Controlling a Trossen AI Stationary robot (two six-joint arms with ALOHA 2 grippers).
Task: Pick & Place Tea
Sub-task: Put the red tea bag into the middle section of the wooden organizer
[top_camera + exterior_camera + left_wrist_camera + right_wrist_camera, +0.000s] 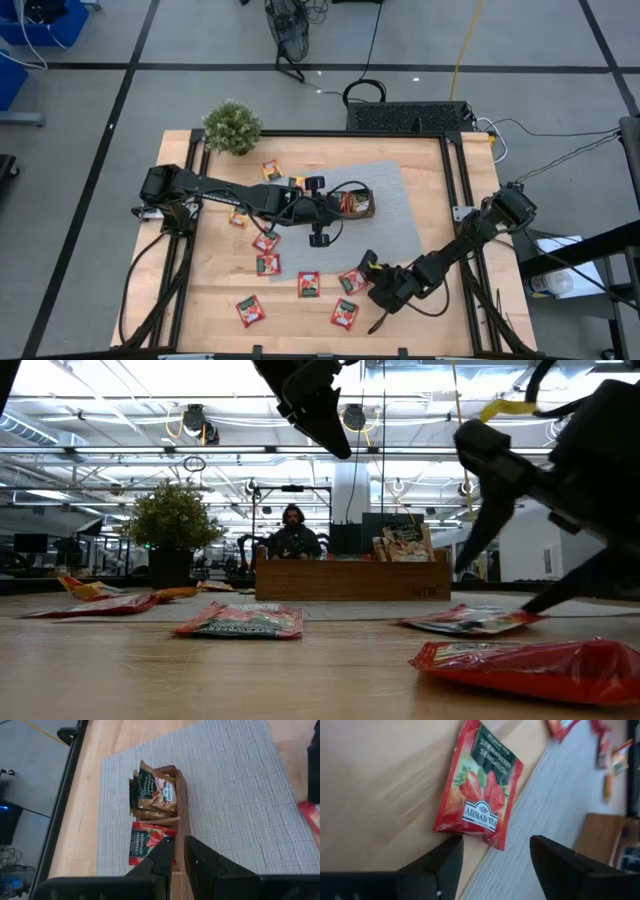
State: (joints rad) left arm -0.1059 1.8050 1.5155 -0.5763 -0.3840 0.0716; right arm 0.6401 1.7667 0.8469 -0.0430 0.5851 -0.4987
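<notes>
Several red tea sachets lie flat on the wooden table, among them one (352, 280) (480, 785) beside the grey mat's near edge. My right gripper (495, 851) (370, 268) is open, slanting down, with one finger at that sachet's nearest corner and the other off to the side. The wooden tray (362, 212) (183, 790) stands on the mat, with brown sachets (156, 790) upright in one compartment and a red one (146, 842) in another. My left gripper (179, 852) (345, 206) hangs above the tray, tilted down, with a narrow gap between its fingers and nothing in it. My right gripper has one fingertip (451, 849) right at the red sachet's nearest corner (445, 829); I cannot tell whether it touches. The sachet lies flat on the table.
A potted plant (232, 127) stands at the table's far left corner. The grey mat (395, 235) covers the table's middle right. More red sachets lie at the near side (308, 284) (250, 310) (345, 314) and left of the tray (265, 240) (272, 170). A person sits beyond the table (292, 532).
</notes>
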